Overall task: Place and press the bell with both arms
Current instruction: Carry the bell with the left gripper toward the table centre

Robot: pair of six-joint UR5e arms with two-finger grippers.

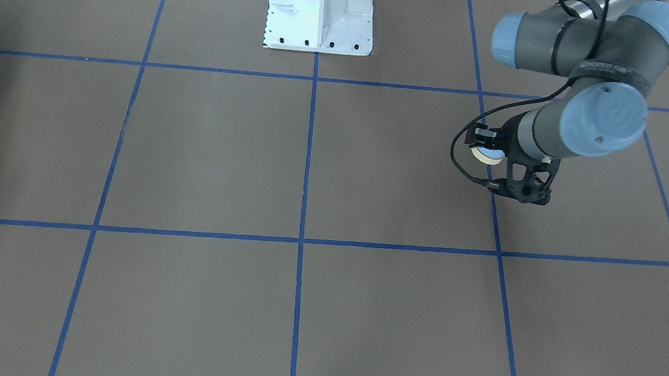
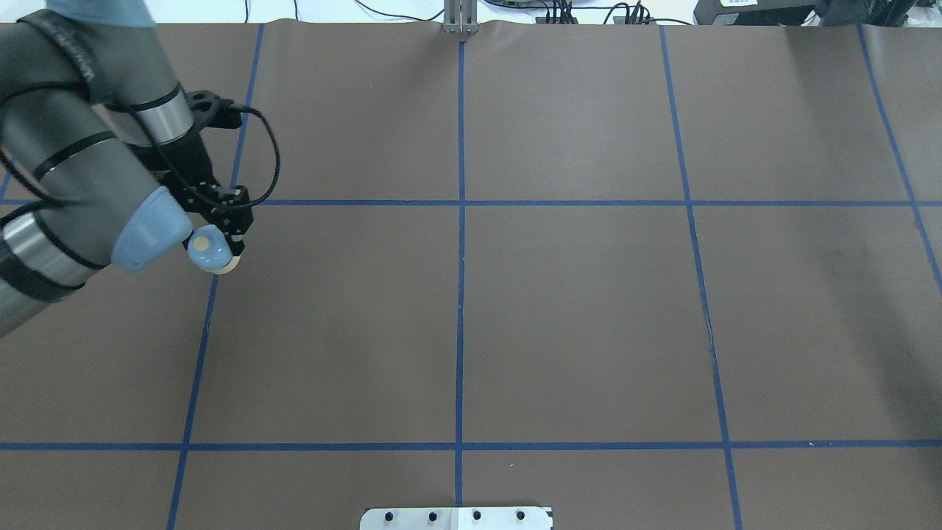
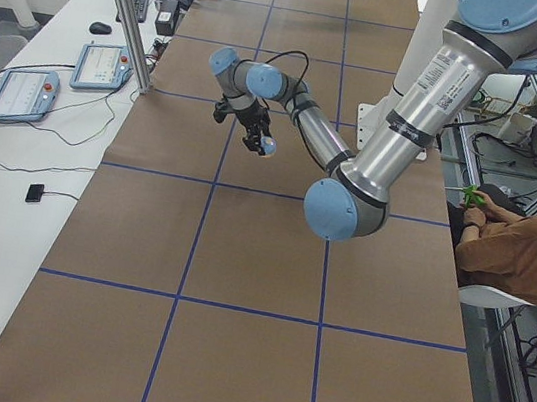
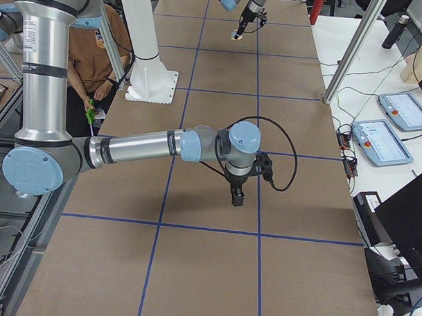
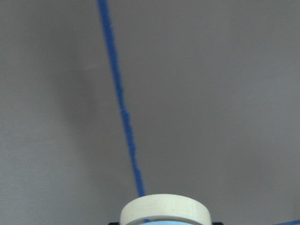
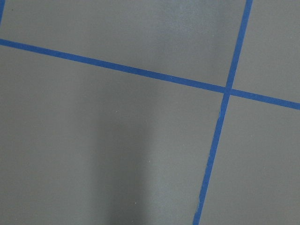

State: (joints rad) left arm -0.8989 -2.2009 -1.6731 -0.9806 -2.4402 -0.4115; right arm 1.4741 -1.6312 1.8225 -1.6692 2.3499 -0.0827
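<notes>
The bell (image 2: 210, 250) is a small light-blue dome with a cream base and cream button. My left gripper (image 2: 225, 237) is shut on it and holds it tilted a little above the brown table at the left, near a blue tape line. The front view shows the bell (image 1: 488, 155) under the gripper (image 1: 486, 145). In the left wrist view its cream base rim (image 5: 164, 210) and a sliver of the light-blue dome show at the bottom edge. My right gripper (image 4: 236, 198) shows only in the exterior right view, pointing down over the table, and I cannot tell whether it is open or shut.
The white bolted pedestal (image 1: 321, 11) stands at the robot's side of the table. Blue tape lines (image 6: 220, 122) grid the brown table. A side table holds teach pendants (image 3: 24, 94) beside a metal post (image 3: 125, 8). A seated person (image 3: 519, 249) is by the robot.
</notes>
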